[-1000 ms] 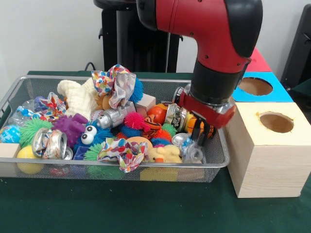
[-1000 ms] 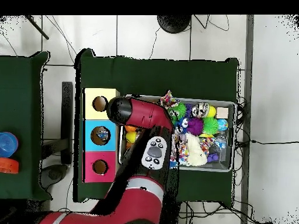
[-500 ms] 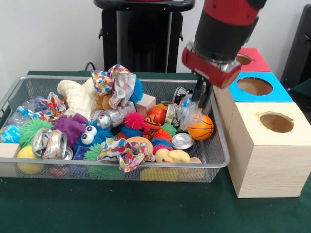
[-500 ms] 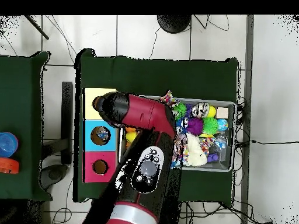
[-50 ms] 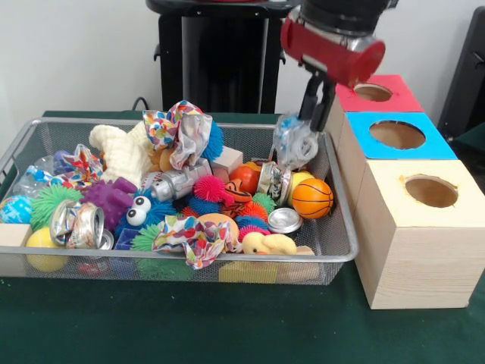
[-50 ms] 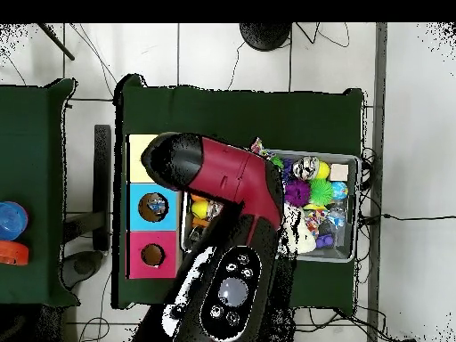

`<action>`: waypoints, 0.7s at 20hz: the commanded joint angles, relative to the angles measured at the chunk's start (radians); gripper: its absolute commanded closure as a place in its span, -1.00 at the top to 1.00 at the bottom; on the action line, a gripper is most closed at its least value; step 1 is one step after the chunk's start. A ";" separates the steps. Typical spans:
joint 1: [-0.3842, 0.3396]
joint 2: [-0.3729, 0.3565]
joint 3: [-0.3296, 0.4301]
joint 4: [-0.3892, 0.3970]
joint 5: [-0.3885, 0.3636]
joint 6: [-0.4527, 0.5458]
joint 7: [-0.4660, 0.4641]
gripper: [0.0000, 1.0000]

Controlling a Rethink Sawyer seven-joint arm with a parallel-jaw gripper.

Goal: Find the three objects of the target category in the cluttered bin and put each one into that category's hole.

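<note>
Jaws of gripper (image 5: pixel 317 114) pinched crumpled plastic bottle (image 5: pixel 293 142), lifted clear above the bin's (image 5: pixel 342 250) box-side edge, presumably for transfer to blue-topped box (image 5: pixel 424 145).

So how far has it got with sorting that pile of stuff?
One item already seems to lie in the blue box's hole. Right now the gripper holds a crumpled plastic bottle above the wire bin, not yet over any hole. That drop is left, and probably many more picks from the clutter.

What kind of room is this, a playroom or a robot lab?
Probably a robot lab: a red robot arm works at a green-covered table, with a wire bin of toys beside three boxes with holes, and cables on the floor.
</note>
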State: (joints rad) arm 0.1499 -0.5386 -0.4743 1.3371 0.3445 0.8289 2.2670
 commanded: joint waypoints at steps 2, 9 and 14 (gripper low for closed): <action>0.023 -0.063 -0.021 0.055 0.053 0.132 0.336 -1.00; 0.087 -0.083 -0.066 0.055 0.074 0.185 0.416 -1.00; 0.115 -0.079 -0.057 0.076 0.112 0.172 0.467 -1.00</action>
State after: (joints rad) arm 0.2403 -0.6312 -0.5614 1.3373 0.4019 0.8868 2.3738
